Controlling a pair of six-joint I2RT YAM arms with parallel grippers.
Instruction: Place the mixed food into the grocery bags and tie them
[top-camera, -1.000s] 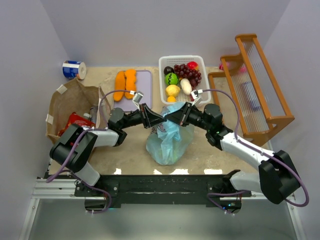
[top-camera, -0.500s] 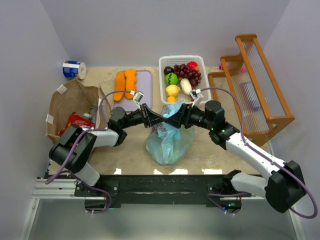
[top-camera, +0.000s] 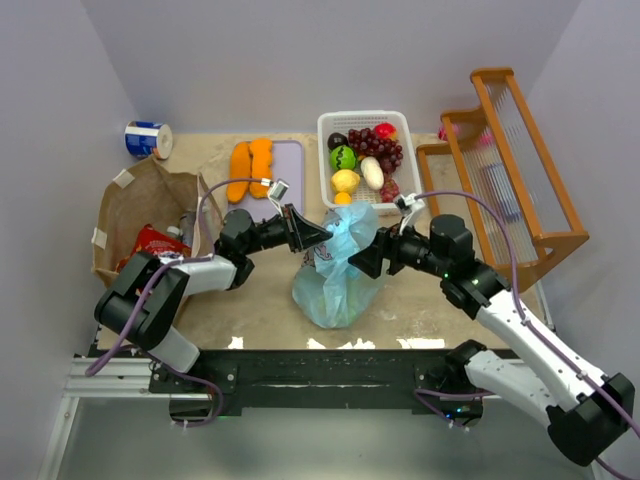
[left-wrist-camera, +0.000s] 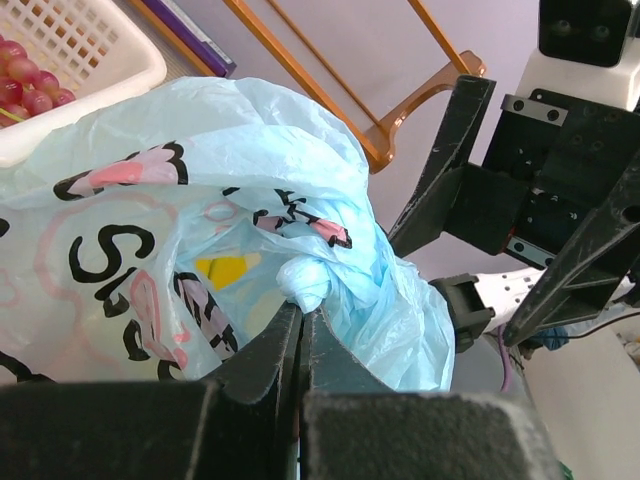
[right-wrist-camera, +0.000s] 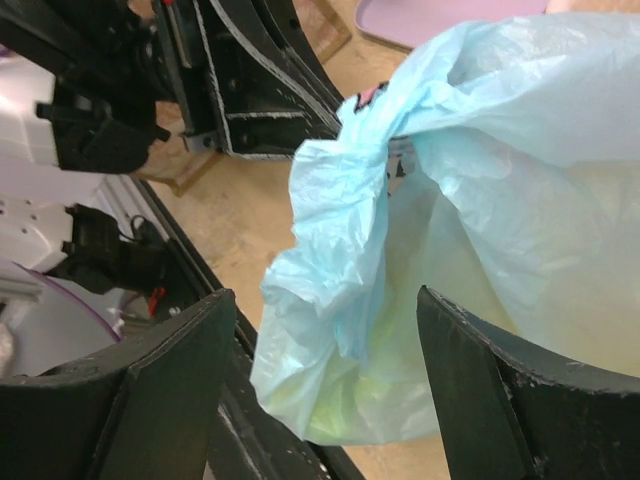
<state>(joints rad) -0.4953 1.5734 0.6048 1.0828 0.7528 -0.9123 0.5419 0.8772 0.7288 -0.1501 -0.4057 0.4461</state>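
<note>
light-blue bag (top-camera: 340, 285) stands mid-worktop, just on the near side of the white basket (top-camera: 322, 150). left end effector (top-camera: 318, 233) is clamped on a twisted tail of the bag's neck. right end effector (top-camera: 362, 262) is wide apart beside the loose flap, holding nothing. to tie well: hold the left pinch taut, seat the flap deep between the right fingers, close, then draw both tails apart evenly.
</note>
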